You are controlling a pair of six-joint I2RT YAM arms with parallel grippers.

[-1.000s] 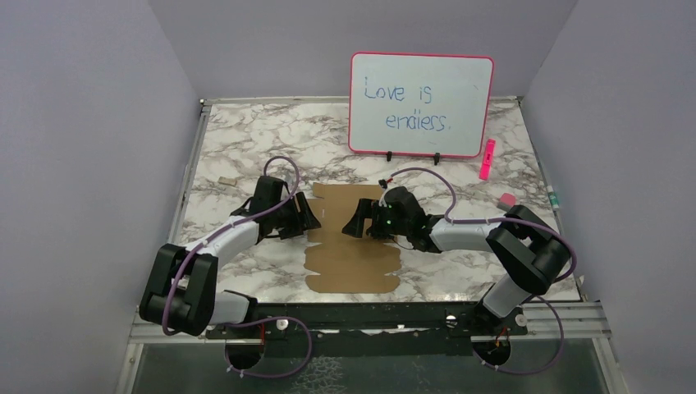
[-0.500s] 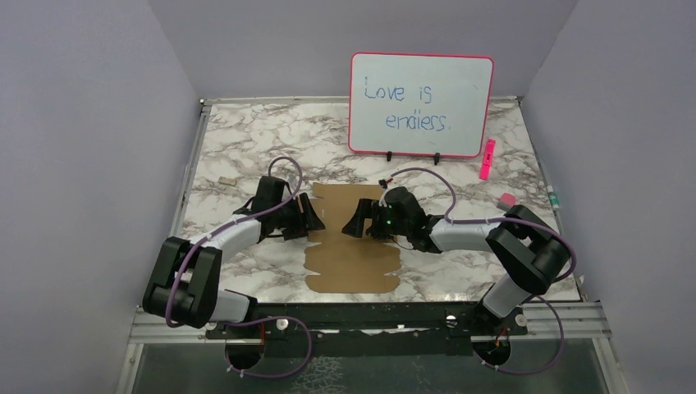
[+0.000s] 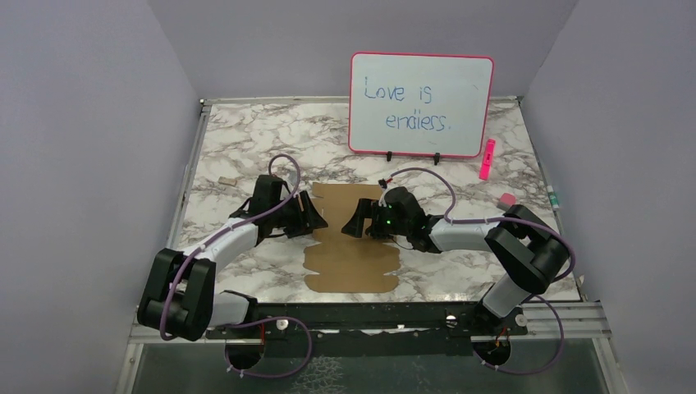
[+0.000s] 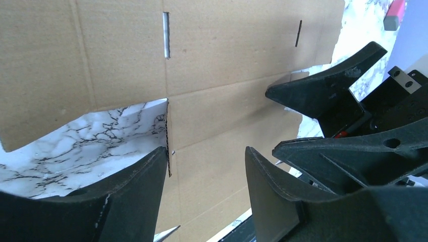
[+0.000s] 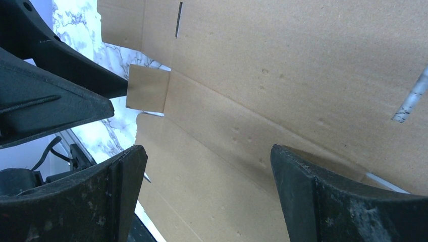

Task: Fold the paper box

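**Both grippers open over the flat box (image 3: 353, 250)**

Top: the box lies unfolded on the table (image 3: 246, 131), mid-front, well before the whiteboard (image 3: 421, 104). The left gripper (image 3: 315, 220) is at its left edge and the right gripper (image 3: 354, 224) is over its middle, the two facing each other.

Left wrist: fingers (image 4: 126, 201) partly apart above the sheet by a notch, holding nothing.

Right wrist: fingers (image 5: 323, 201) wide apart over bare cardboard, holding nothing.

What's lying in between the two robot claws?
Only the paper box, a flat brown cardboard sheet, lies between the left gripper and the right gripper. The top view shows this best; both wrist views show the cardboard too.
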